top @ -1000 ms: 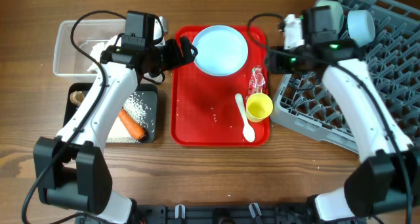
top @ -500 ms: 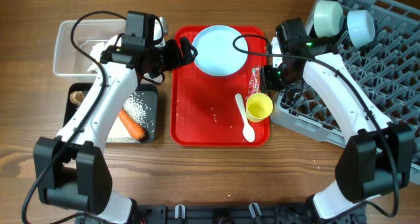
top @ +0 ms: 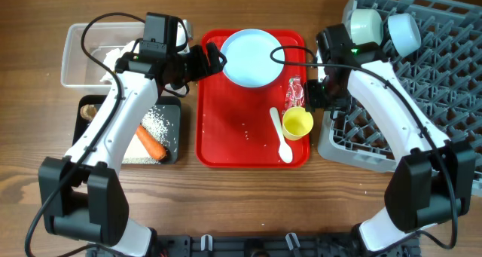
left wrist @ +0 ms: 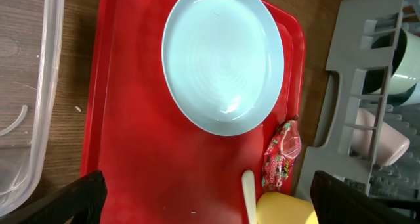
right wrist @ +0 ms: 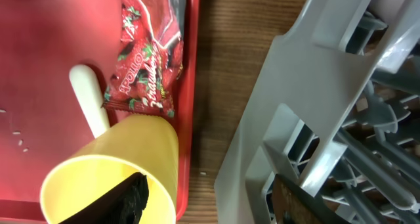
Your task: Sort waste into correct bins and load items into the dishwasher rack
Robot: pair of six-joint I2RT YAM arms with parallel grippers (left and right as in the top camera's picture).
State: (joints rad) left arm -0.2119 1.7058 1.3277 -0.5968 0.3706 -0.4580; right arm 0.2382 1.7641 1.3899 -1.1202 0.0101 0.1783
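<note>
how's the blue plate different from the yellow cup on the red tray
The plate is pale blue, wide and shallow; the yellow cup is deeper and much narrower. On the red tray, the plate lies at the far end, the cup at the near right edge beside the spoon. Both are round and sit open side up.

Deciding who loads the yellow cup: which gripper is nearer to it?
Right. The right gripper hovers just beside the yellow cup, one finger over its rim; the left gripper sits by the plate.
</note>
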